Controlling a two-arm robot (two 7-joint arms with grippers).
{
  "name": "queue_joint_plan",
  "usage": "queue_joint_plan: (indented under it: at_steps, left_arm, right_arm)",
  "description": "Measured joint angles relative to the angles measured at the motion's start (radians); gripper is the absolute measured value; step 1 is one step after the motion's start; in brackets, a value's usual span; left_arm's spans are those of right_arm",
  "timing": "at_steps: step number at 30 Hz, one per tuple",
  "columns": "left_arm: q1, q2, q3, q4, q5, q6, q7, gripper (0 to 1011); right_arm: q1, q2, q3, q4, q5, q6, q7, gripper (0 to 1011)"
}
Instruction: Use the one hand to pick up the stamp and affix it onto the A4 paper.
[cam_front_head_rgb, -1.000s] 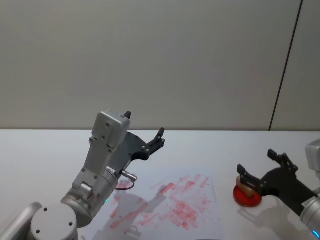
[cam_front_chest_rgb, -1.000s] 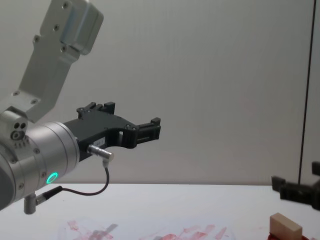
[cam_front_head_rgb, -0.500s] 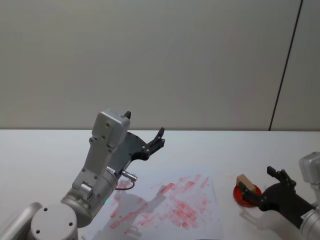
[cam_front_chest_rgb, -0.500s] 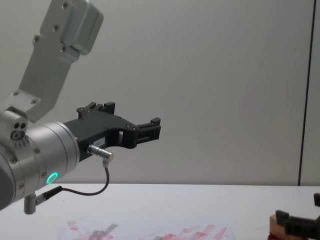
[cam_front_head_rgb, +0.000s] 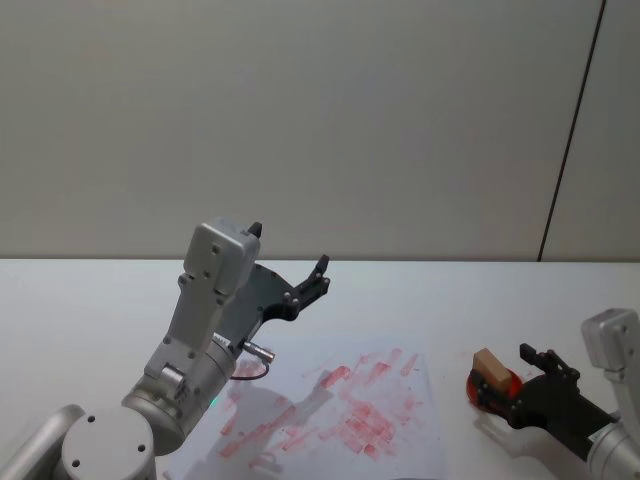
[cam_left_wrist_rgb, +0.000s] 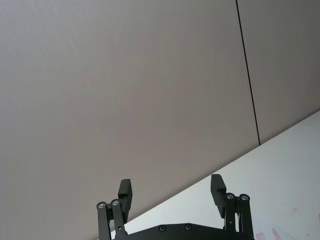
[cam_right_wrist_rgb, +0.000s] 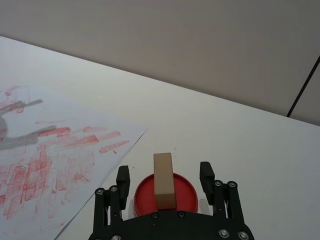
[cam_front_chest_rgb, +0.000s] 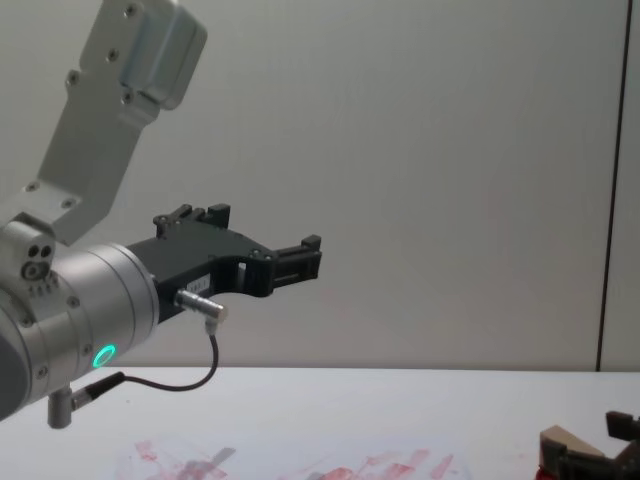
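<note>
stamp (cam_right_wrist_rgb: 164, 184) on ink pad (cam_right_wrist_rgb: 142, 194) between wide-open fingers of right hand (cam_right_wrist_rgb: 164, 173), gap each side; left hand (cam_left_wrist_rgb: 170, 183) raised, fingers spread.

Head view: we look down on the white tabletop (cam_front_head_rgb: 80, 300); right wrist view, close in, shares the pale tan wooden stamp (cam_right_wrist_rgb: 164, 180).

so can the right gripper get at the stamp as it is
Probably yes. The right gripper is open, a finger each side of the stamp on the ink pad, nothing between. The left gripper is raised, well away.
</note>
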Motion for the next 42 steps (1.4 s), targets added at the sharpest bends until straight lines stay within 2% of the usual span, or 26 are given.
queue_joint_plan:
  at_steps: [9,10,11,13,14,20,23,36,42]
  left_arm:
    - [0.0,0.0,0.0,0.0,0.0,0.0,0.0,1002]
    - [0.0,0.0,0.0,0.0,0.0,0.0,0.0,1003]
    - [0.0,0.0,0.0,0.0,0.0,0.0,0.0,1002]
    - [0.0,0.0,0.0,0.0,0.0,0.0,0.0,1002]
    - [0.0,0.0,0.0,0.0,0.0,0.0,0.0,1002]
    - [0.0,0.0,0.0,0.0,0.0,0.0,0.0,1002]
    - [0.0,0.0,0.0,0.0,0.0,0.0,0.0,1002]
    - [0.0,0.0,0.0,0.0,0.0,0.0,0.0,1003]
    - [0.0,0.0,0.0,0.0,0.0,0.0,0.0,1002]
  right_arm:
    - [0.017,-0.013,-0.004,0.021,0.0,0.012,-0.006,620]
    - [0.017,-0.013,-0.004,0.021,0.0,0.012,-0.006,620]
    - [0.019,-0.015,-0.005,0.025,0.0,0.013,-0.007,560]
    - [0.021,-0.017,-0.005,0.027,0.001,0.014,-0.008,519]
    - [0.023,-0.018,-0.005,0.03,0.002,0.014,-0.009,459]
    - [0.03,-0.023,-0.005,0.037,0.004,0.014,-0.012,260]
    - [0.032,-0.024,-0.005,0.038,0.005,0.011,-0.014,208]
    - [0.036,-0.032,-0.011,0.005,0.01,-0.015,-0.001,208]
    - [0.043,-0.049,-0.027,-0.027,0.01,-0.022,0.023,208]
